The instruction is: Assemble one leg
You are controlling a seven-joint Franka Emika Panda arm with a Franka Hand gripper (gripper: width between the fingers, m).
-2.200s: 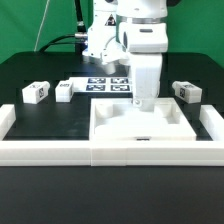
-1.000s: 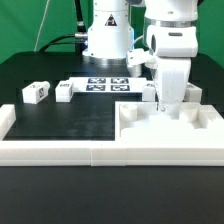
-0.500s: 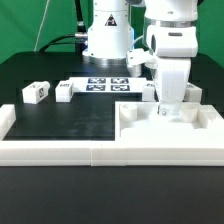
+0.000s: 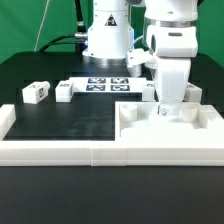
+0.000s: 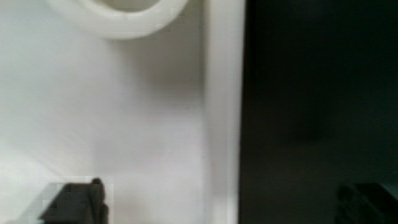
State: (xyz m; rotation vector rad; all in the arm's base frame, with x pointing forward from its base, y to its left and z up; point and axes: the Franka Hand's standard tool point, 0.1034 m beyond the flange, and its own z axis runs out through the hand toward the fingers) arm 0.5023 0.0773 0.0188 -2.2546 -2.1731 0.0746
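Several legs lie on the black table: two at the exterior view's left (image 4: 33,92) (image 4: 63,90), one just left of the gripper (image 4: 147,94) and one behind it (image 4: 193,92), partly hidden. My gripper (image 4: 172,108) points down at the back of the large white panel (image 4: 170,132), which sits in the front right corner. In the wrist view the gripper (image 5: 221,200) has its fingers (image 5: 75,200) far apart, one over the white panel (image 5: 107,110) and one over the black table. The panel's edge runs between them. It holds no leg.
White border rails run along the table's front (image 4: 55,152) and left side (image 4: 7,120). The marker board (image 4: 108,84) lies at the back in front of the arm's base (image 4: 108,40). A round socket (image 5: 121,15) of the panel shows in the wrist view.
Since 2.2 s ago the panel and the gripper have moved from the middle front to the exterior view's right corner. Over the last second nothing has visibly moved.
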